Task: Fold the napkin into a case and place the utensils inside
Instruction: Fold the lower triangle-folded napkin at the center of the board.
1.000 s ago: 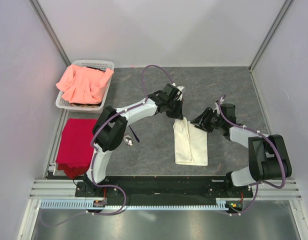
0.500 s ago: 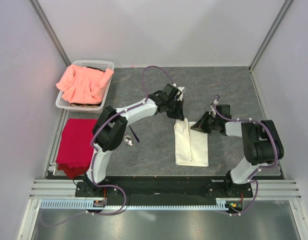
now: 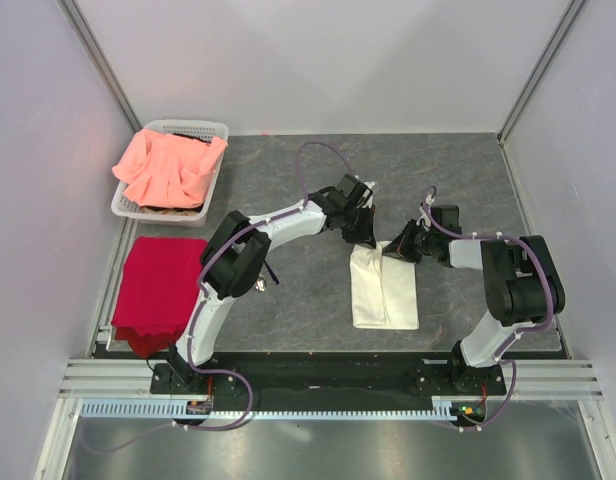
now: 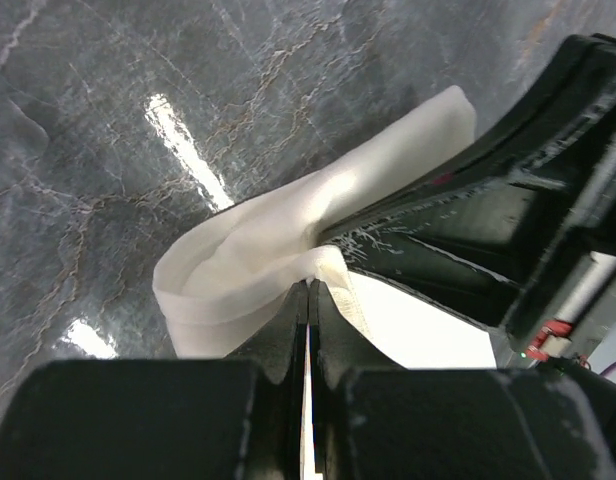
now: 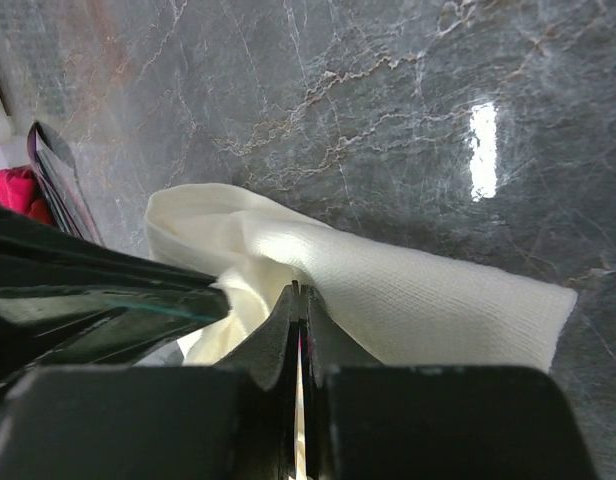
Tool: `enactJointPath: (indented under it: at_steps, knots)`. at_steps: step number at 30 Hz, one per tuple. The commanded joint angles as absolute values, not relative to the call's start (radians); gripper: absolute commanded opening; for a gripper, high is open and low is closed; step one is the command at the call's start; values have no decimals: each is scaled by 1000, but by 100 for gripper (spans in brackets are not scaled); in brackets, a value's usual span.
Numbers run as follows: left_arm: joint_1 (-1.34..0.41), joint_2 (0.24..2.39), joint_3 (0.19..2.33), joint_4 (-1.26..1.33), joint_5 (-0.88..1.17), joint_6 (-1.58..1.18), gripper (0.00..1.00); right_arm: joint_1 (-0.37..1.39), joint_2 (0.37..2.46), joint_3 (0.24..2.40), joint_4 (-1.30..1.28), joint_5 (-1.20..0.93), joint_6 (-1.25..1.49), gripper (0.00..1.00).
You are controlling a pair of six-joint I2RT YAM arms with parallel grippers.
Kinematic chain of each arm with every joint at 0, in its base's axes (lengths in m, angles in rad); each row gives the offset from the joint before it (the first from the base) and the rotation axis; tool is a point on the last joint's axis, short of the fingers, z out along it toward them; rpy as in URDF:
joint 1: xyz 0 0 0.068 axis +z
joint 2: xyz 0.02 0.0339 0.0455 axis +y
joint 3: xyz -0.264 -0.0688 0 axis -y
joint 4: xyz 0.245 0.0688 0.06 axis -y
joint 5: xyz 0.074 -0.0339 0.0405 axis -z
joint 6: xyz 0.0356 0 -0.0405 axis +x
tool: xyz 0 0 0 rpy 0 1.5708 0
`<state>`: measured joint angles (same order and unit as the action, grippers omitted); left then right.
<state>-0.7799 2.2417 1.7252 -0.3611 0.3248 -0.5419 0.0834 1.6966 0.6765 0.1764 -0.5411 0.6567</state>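
Having just closed right gripper on napkin's twelve-o'clock edge (left gripper clenched on it alongside), seemingly ready to part layers.

Top view: utensils mostly under the left arm's elbow, at 9 o'clock of the napkin — only a sliver shows, too small to tell which piece. Napkin's 12 o'clock end is covered by left end effector & right end effector. Basket contents hidden under pink cloth. Right wrist view: red cloth cut off at the 9 o'clock edge — left end effector there is just a blurred dark mass.
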Motion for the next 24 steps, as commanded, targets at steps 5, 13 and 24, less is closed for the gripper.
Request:
enactJointPath:
  at_steps: [5,13,24]
  knots:
    - [-787,2260,1753,-310,310,-640,2,86,1715,719,167,-518,621,2]
    - [-785,2261,1755,-288,270,-701,2,84,1559,713,3,-489,552,27]
    - [-785,2249,1744,-290,282,-727,2,214,1238,502,-172,-474,578,48]
